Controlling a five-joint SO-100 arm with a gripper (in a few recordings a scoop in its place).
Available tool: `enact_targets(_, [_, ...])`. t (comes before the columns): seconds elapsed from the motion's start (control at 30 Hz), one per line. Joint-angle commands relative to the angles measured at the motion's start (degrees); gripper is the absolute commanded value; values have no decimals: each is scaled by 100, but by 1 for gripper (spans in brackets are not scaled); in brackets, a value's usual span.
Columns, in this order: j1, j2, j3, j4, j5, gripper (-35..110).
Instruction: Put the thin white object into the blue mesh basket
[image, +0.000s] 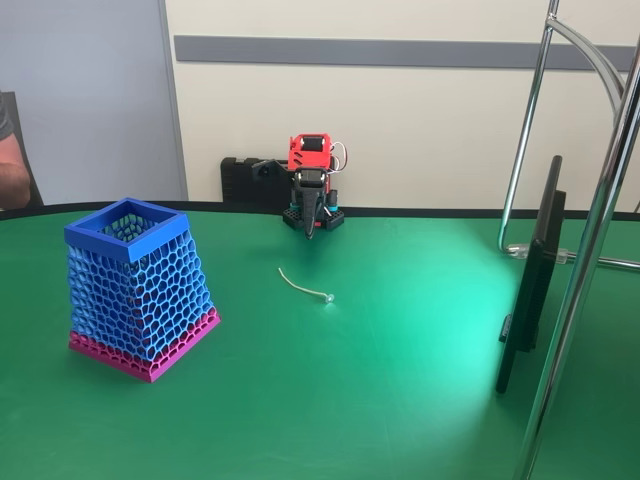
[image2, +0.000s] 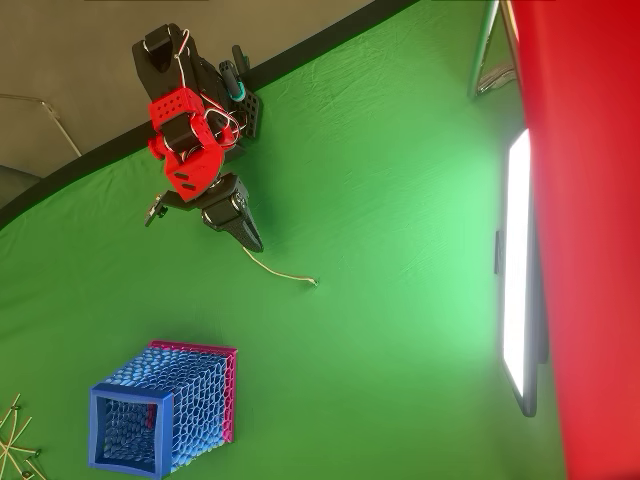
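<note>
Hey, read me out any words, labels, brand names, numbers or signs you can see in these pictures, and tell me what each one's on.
None: no readable text in either view.
The blue mesh basket, the thin white object and the red and black arm carry no visible lettering.
The screen at the right of the overhead view is glared plain white; the fixed view catches it edge-on.
</note>
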Motion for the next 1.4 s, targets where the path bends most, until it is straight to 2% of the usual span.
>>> enact_targets(0.0, [-316,44,44,70,-343,1])
enact_targets(1.13, [-316,44,0,44,-352,0])
enact_targets(1.37, [-413,18,-439,369,-281,0])
